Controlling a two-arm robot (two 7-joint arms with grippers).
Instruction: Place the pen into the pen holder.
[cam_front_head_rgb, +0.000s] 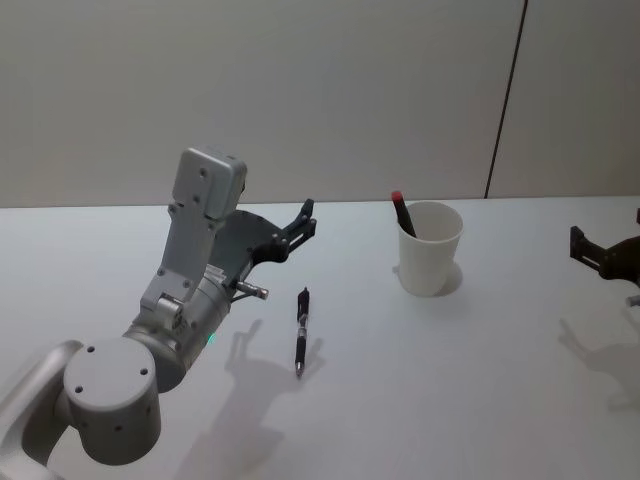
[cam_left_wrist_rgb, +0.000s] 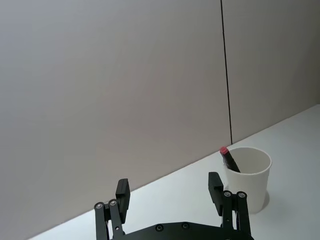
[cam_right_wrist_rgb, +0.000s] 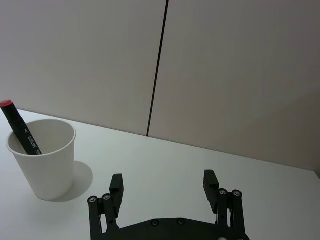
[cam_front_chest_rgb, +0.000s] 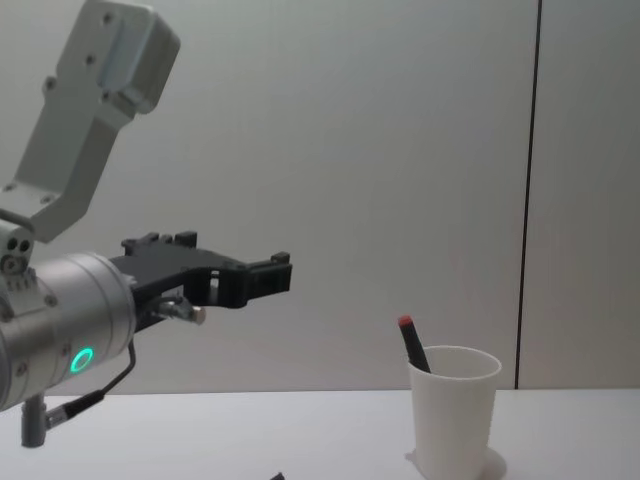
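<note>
Pen (cam_front_head_rgb: 301, 330) lies flat on the white table (cam_front_head_rgb: 450, 400), near the middle, with one end pointing away from the robot. Nothing is holding it. The pen holder (cam_front_head_rgb: 430, 255), a white paper cup, stands farther back and to the right, well apart from the pen.

The left gripper (cam_front_head_rgb: 303, 222) hangs in the air above the table, to the left of the pen and a bit farther back. Its fingers are spread wide and hold nothing. The right gripper (cam_right_wrist_rgb: 163, 177) waits far off to the right of the pen holder, and its fingers are spread and hold nothing too.

I think the pen could roll or slide away if the fingers push it, because it is thin and flat on the table. The pen holder looks light, so a bump could knock it over.

A black marker with a red cap (cam_front_head_rgb: 402, 213) already leans inside the pen holder, at its left side. It might get in the way when the pen goes in. The table between the pen and the pen holder is bare.
</note>
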